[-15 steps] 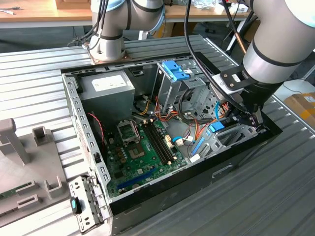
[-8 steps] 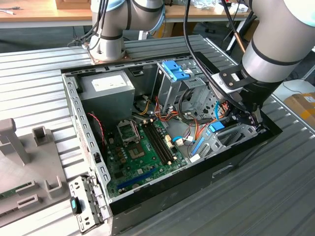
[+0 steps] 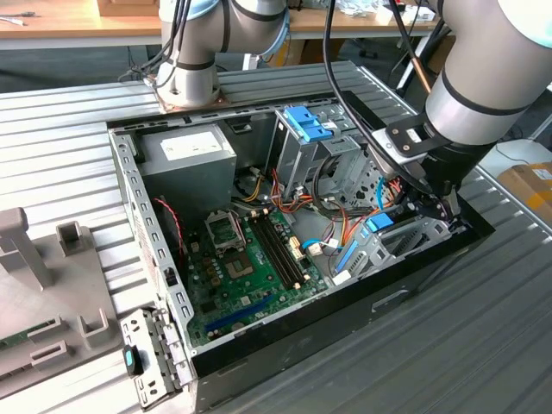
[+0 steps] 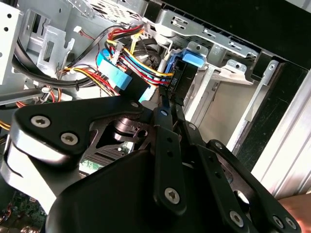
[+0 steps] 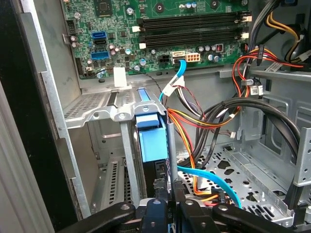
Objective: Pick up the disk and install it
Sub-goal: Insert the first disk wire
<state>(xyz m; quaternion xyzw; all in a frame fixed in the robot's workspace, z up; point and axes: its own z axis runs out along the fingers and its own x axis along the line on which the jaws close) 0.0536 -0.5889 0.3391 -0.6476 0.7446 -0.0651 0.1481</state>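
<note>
The disk, a dark body in a bright blue carrier, stands on edge in a slot of the grey metal drive bay. That bay sits in the open computer case, in the corner at the exterior view's right. My gripper is shut on the disk's edge, with its thin black fingers pinching the dark body. In the second wrist view the disk and its blue tab reach past the gripper toward the bay. In the exterior view the gripper is low inside the case beside the blue disk.
The green motherboard lies on the case floor. A tall metal cage with a blue clip stands behind it. Red, yellow and black cables and thin blue cables crowd the disk. The black case wall runs close by.
</note>
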